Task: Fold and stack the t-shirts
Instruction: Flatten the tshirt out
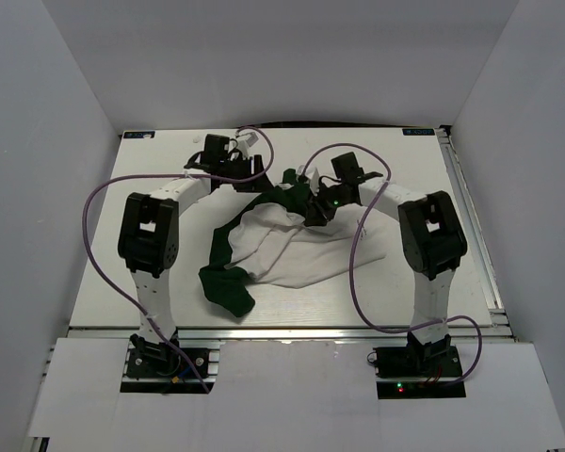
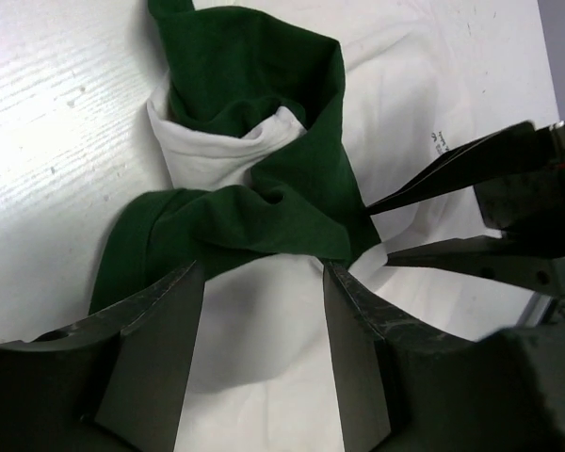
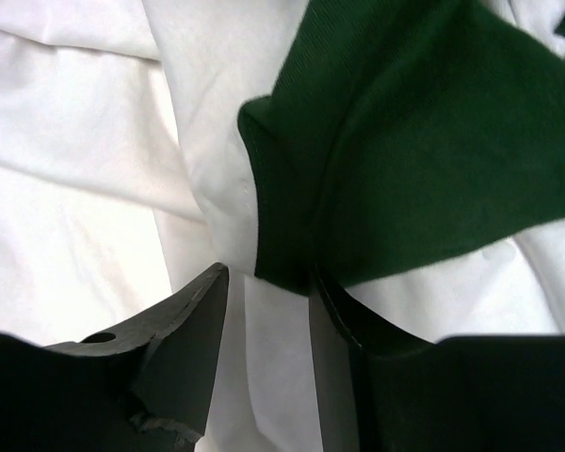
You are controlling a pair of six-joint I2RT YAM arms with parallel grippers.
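White counter [image 1: 104, 273] bears the crumpled shirt [image 1: 297, 254], nothing folded; my left tool [image 2: 262, 273] hangs released over it, right tool [image 3: 266, 280] maybe gripping, I cannot tell.

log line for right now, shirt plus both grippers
t-shirt: crumpled, unfolded on table | left gripper: open, above shirt | right gripper: open, tips at green fabric | fold: not started

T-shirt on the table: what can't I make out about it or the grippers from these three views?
- Top view: the t-shirt's far part, hidden under both arms.
- Right wrist: whether the right gripper touches the green cloth; its own fingers block the contact.
- Left wrist: cloth below the left gripper, cut off by its fingers and the bottom edge.
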